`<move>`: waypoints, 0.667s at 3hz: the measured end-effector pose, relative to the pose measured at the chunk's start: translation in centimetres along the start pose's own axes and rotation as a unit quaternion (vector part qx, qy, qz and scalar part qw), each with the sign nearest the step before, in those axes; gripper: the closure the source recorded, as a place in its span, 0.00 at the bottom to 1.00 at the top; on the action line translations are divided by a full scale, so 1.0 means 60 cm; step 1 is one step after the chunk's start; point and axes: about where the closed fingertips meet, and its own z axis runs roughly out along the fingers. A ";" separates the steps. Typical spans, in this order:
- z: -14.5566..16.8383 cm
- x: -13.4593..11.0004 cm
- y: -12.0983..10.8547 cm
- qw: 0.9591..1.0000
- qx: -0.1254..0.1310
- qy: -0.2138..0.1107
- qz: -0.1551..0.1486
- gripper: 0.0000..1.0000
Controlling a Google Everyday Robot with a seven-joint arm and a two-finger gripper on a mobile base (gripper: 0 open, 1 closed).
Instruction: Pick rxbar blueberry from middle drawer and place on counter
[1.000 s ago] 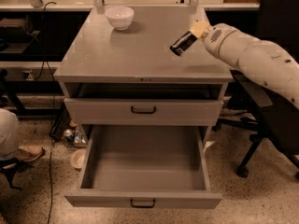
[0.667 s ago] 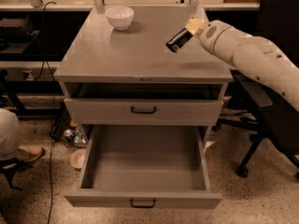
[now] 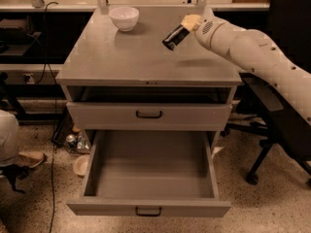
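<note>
The gripper [image 3: 187, 24] is up over the back right part of the counter [image 3: 126, 62], and its yellowish fingers are pinched tight on one end of the snack bar [image 3: 174, 37]. The bar sticks out to the left of the fingers at a tilt, lower end pointing toward the front of the cabinet, and it looks to be in the air well above the grey top, not lying on it. The wrapper is dark and glossy, but any print on it is too small to read, so no brand name from me. Counting things up: one bar, one white bowl [image 3: 124, 17] sitting at the back left of the counter well apart from the bar, and two drawers. The upper drawer [image 3: 102, 115] is shallow and only slightly out, while the deep drawer [image 3: 97, 208] below it is pulled all the way open. Each has one small black handle [image 3: 148, 114] in the middle of its front. The white arm [image 3: 265, 57] comes in from the right, in front of one black office chair [image 3: 289, 18].
</note>
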 end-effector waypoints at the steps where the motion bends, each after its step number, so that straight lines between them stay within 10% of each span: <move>1: 0.003 0.001 0.005 1.000 -0.002 0.001 0.000 0.56; 2: 0.006 0.004 0.008 1.000 -0.004 0.002 0.000 0.32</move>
